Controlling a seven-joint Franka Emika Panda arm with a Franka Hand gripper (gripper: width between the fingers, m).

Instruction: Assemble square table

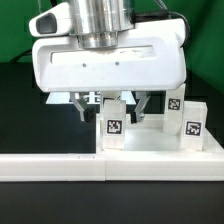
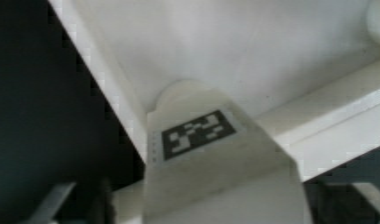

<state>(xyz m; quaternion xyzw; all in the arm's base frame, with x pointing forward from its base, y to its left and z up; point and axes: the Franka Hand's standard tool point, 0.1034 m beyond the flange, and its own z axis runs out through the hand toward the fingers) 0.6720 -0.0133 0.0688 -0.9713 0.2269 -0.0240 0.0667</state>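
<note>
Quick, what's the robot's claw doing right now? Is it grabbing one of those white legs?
Claw: jaws apart on either side of a tagged white leg; it is not gripping the leg.

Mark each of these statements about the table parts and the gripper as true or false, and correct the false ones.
1. The gripper hangs right above the table parts. True.
2. The leg under the gripper lies flat on its side. False: it stands upright, tag facing the camera.
3. A second leg stands at the exterior view's right. True.
4. The legs carry no tags. False: each shows a black-white tag.
5. In the wrist view a tagged leg sits between the fingers. True.
6. The fence in front is black. False: it is white.
</note>
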